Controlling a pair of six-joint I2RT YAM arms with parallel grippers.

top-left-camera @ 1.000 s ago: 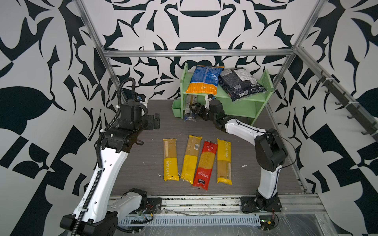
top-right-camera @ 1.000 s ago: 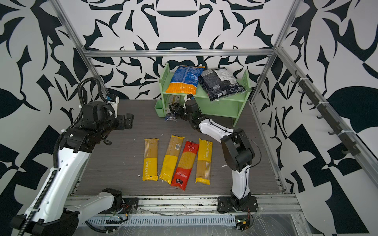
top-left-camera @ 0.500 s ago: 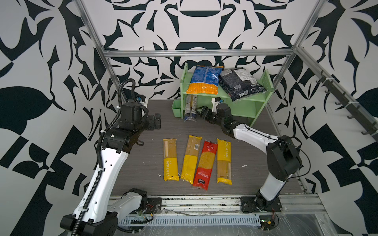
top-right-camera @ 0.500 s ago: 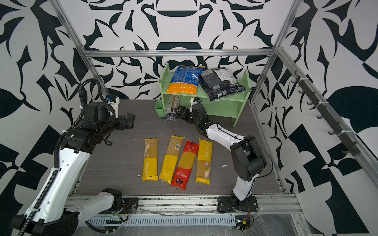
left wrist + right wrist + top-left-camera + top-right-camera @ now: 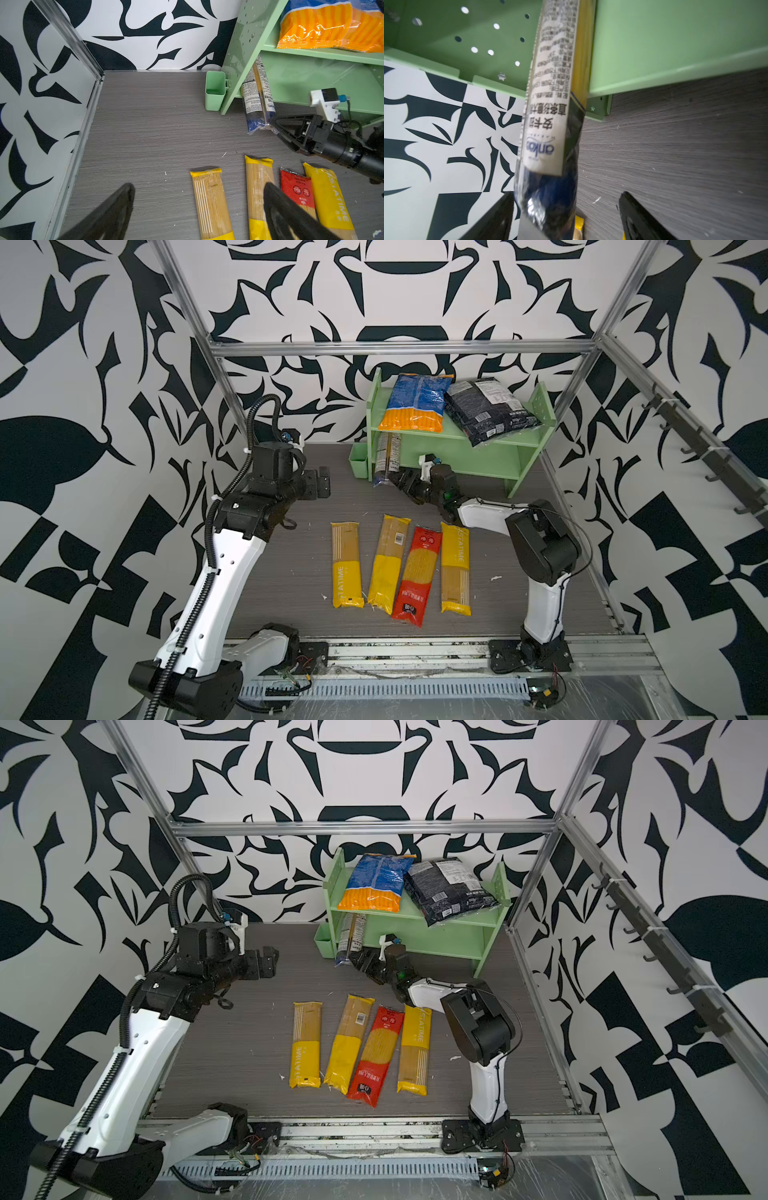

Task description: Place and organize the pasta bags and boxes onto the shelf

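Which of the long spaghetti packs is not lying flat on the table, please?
The navy-and-clear pack: it sits partly inside the shelf's lower tier, while the yellow ones and red one lie flat.

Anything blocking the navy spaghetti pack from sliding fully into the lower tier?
Nothing visible. The navy spaghetti pack lies along the shelf side panel, near end sticking out; the tier beside it looks bare. Far end hidden.

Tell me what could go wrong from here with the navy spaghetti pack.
1. The navy spaghetti pack juts from the lower tier of the shelf, its end at the open right end effector; pulling away carelessly might drag it out.
2. The black bag overhangs the top tier's front edge; a bump to the shelf might tip it off.
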